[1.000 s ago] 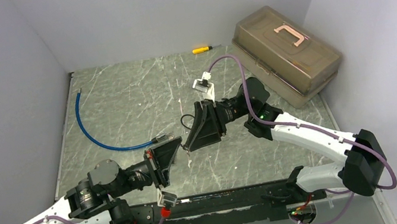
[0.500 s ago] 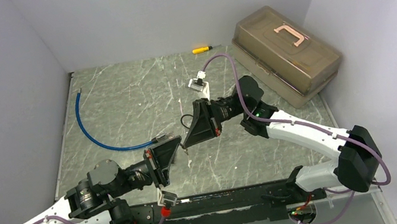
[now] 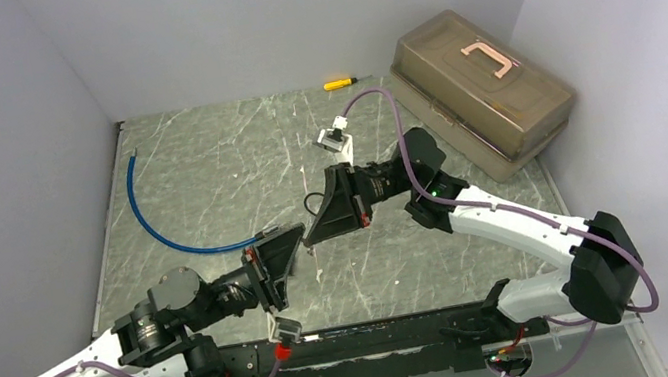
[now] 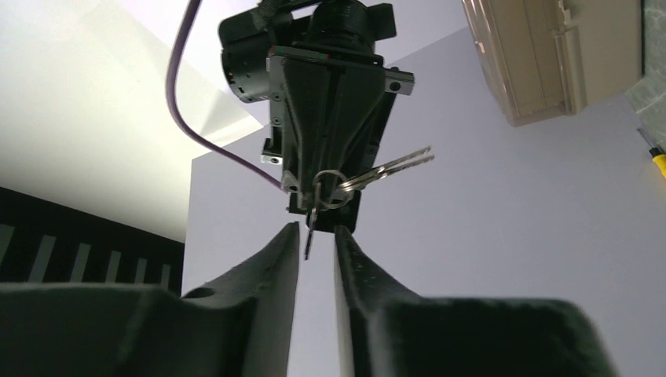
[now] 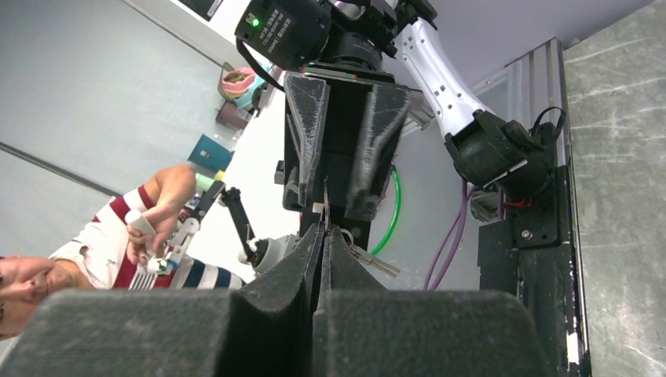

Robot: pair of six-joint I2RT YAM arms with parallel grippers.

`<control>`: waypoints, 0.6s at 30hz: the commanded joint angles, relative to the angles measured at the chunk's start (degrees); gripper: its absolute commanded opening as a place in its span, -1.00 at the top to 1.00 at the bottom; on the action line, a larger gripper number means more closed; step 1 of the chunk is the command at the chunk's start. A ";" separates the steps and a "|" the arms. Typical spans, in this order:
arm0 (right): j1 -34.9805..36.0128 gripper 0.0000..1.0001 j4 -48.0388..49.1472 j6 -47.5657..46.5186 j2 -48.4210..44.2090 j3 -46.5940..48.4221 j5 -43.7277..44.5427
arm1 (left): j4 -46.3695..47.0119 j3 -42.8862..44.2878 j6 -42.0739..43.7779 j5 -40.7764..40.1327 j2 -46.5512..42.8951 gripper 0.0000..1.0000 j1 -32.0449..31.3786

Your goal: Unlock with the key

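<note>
Now the handover turns: the right end effector (image 5: 323, 232), apart a second ago, is pinched together on the key bunch (image 4: 390, 164), while the left end effector (image 4: 317, 245) has eased slightly apart around one hanging blade. The keys look to be passing to the right arm, mid-air at the centre of the overhead view. The box (image 3: 486, 83) sits upper right against the wall; no lock shows. Open counter (image 3: 205, 168) lies between, and the blue hose (image 3: 144, 214) curls at the frame's left.
</note>
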 commanded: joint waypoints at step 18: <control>-1.47 1.00 -50.75 -40.83 -11.25 10.81 15.91 | -20.01 21.56 -43.76 -20.26 11.66 -0.99 2.55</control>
